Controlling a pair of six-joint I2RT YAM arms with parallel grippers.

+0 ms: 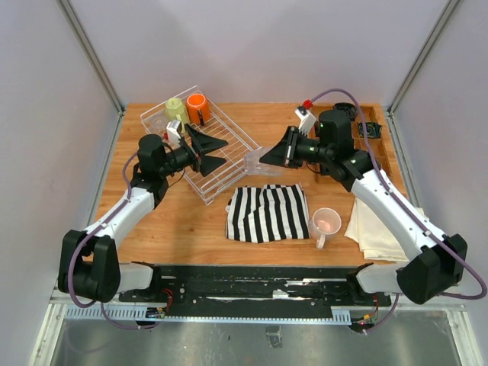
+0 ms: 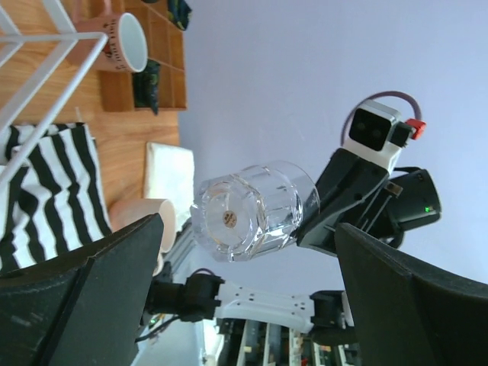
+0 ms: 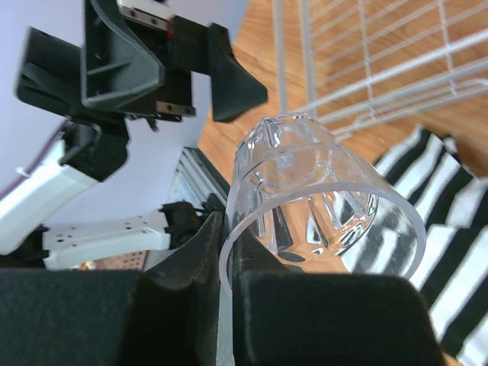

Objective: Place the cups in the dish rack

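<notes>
As the right arm's fingers clamp the rim wall of a clear glass tumbler, I see it held on its side in the air over the wooden tabletop, just off the right edge of the white wire dish rack and near a black-and-white striped cloth. The left arm's fingers are spread wide apart and empty, facing the tumbler's base from over the rack. An orange mug and a yellow-green mug sit in the rack's far corner, and a pale pink mug stands on the tabletop right of the cloth.
</notes>
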